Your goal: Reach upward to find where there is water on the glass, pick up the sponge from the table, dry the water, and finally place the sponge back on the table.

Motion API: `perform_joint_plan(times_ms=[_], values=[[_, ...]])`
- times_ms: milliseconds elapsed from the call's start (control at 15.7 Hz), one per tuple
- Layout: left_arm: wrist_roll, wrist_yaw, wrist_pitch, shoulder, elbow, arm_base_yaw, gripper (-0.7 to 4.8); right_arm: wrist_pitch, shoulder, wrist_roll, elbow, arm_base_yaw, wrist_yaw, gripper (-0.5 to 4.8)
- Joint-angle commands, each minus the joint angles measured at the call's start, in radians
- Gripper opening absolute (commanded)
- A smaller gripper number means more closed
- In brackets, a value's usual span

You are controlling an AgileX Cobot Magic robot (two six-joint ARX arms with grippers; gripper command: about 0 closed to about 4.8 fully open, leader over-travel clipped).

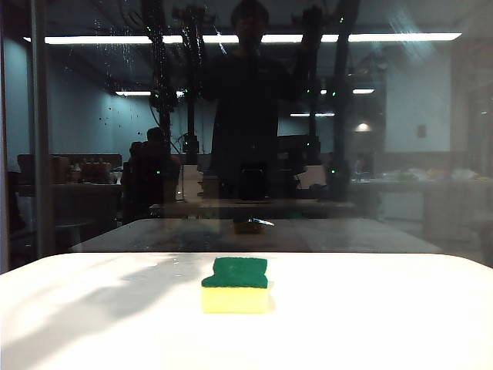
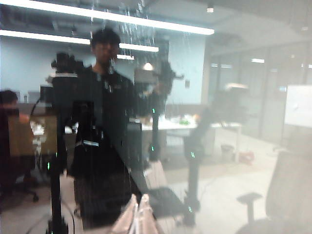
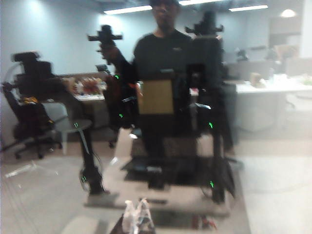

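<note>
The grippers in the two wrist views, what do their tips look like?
In both views only the tips show. The left tool has two pale, pinkish-white tapered fingers pressed together. The right tool has two whitish, translucent-looking pointed fingers, also together. No cables or markings visible.

A wide, smooth white tabletop with rounded far corners (image 1: 370, 324) filled the lower part of the exterior view, its far edge running up against the dark pane behind it. One thing lay directly on it: a small rectangular sponge with wavy sides, a thick pale-yellow foam body under a thin dark-green scouring layer (image 1: 236, 285). The sponge sat flat, green side up, near the middle of the table and a little back from the near edge. Soft grey shadows spread across the left part of the white surface, reaching close to the sponge.
</note>
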Motion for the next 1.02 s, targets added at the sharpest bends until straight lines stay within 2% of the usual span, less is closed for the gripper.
perform_joint_plan(times_ms=[64,192,575,894,1022], values=[[0.000,0.008,0.008,0.052,0.091,0.000,-0.04,0.013,0.039,0.004,0.053,0.000,-0.014,-0.06],[0.001,0.009,-0.008,0.063,0.113,0.000,-0.04,0.014,0.049,0.004,0.059,0.000,-0.047,-0.06],[0.001,0.058,-0.040,0.106,0.114,0.000,-0.04,0.027,0.067,0.004,0.062,0.000,-0.049,-0.06],[0.010,0.050,-0.040,0.109,0.114,0.001,-0.04,0.026,0.067,0.004,0.062,0.000,-0.049,-0.06],[0.020,0.090,-0.040,0.109,0.114,0.000,-0.04,0.026,0.066,0.004,0.062,0.000,-0.075,-0.06]])
